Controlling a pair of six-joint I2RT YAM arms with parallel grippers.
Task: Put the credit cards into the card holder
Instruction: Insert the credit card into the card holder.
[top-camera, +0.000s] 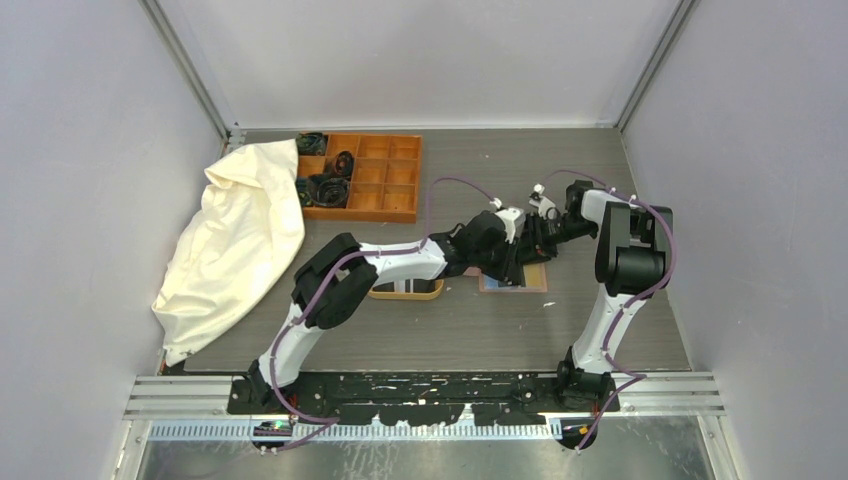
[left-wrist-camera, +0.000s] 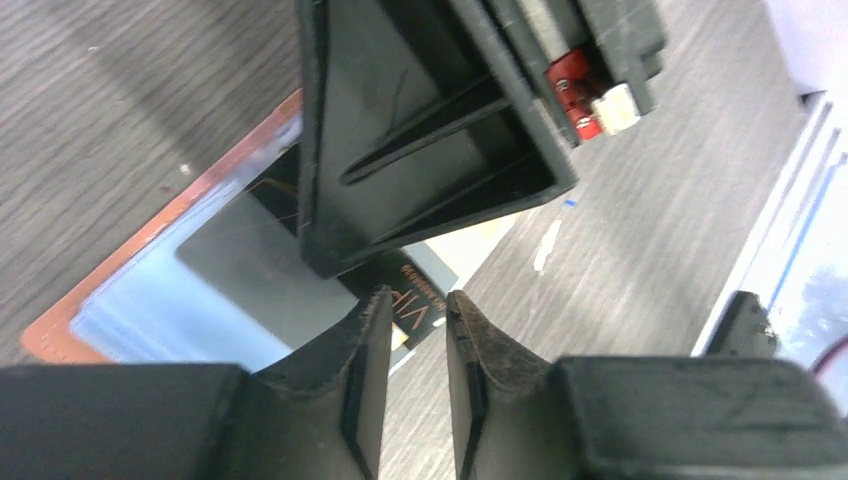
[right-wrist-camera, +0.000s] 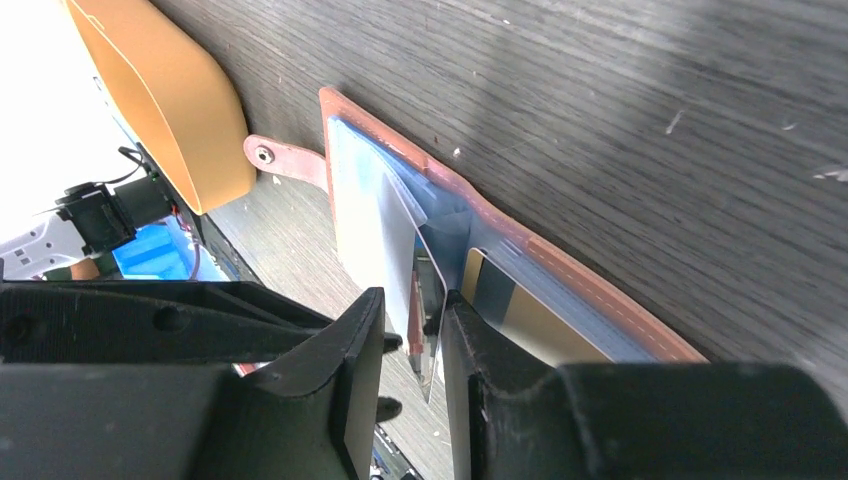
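Pale walls close in a grey wood-grain table (top-camera: 450, 330). At its far left lies a crumpled cream cloth (top-camera: 235, 245), with an orange compartment box (top-camera: 385, 200) just beside it. Neither looks to have any part in this job.

Nearer the middle, the left forearm crosses over an oval wooden tray (top-camera: 385, 294). More credit cards (top-camera: 412, 286) lie in it, which I take to be the supply, parked within easy reach of that arm.

The left gripper (left-wrist-camera: 417, 300) points down at the open card holder (right-wrist-camera: 560, 262), which lies flat on the table just right of the tray. Its jaws stand a narrow gap apart with nothing clamped between them. A black card (left-wrist-camera: 405, 275) lies face up just beyond the fingertips, part under a clear pocket and part sticking out. I would guess the fingers are there to nudge it home.

The right gripper (right-wrist-camera: 412, 300) comes in from the other side, close above the left one. Its jaws are also slightly parted, and a thin pale leaf of the holder (right-wrist-camera: 385, 215) rises into the gap. As far as I can see it is not pinched. It seems placed there to keep the pockets spread so the card can slide in.
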